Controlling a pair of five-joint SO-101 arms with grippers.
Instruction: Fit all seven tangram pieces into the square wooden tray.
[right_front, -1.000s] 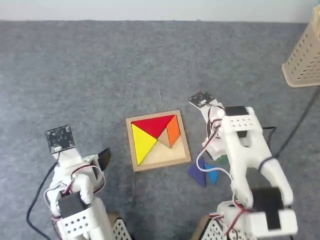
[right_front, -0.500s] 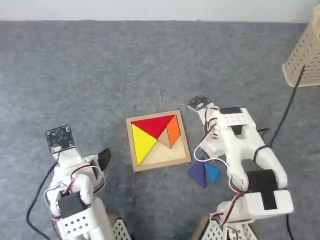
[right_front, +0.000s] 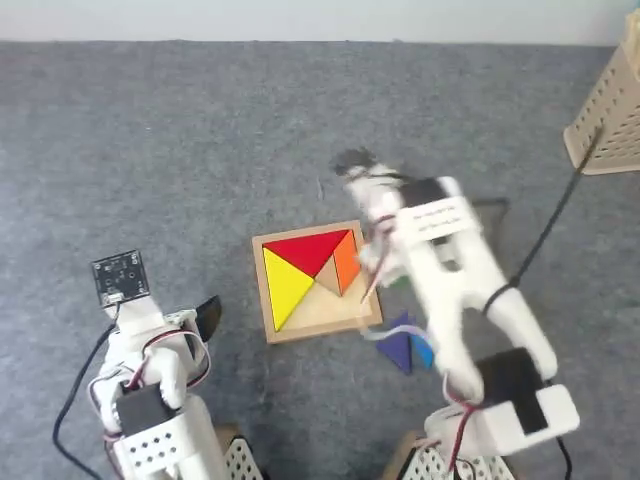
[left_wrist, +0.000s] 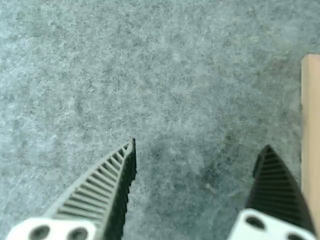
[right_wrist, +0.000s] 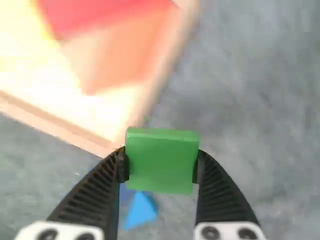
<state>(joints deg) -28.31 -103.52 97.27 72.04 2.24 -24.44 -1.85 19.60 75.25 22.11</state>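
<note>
Seen from above, a square wooden tray (right_front: 300, 334) sits at the centre of a grey carpeted table (right_front: 180, 130). It holds a red triangle (right_front: 308, 250), a yellow triangle (right_front: 283, 283), an orange piece (right_front: 347, 265) and a small tan piece (right_front: 328, 277). The lower right of the tray is bare wood.

The right arm (right_front: 450, 270) rises from the lower right of the frame and covers the tray's right rim. Just below the tray's lower right corner, a purple piece (right_front: 398, 345) and a blue triangle (right_front: 424, 352) lie on the carpet, partly covered by the arm and its cables.

In the right wrist view, the right gripper (right_wrist: 160, 156) pinches a green piece (right_wrist: 160, 160) between both fingers, just outside a corner of the tray. The outlines of the pieces in the tray beyond are hard to make out.

The left arm (right_front: 150, 390) stands at the lower left of the high view. The left gripper (left_wrist: 200, 145) is spread wide over bare carpet, with a sliver of the tray cut off at the frame's edge.

A beige perforated basket (right_front: 610, 110) sits at the upper right, also cut off.
</note>
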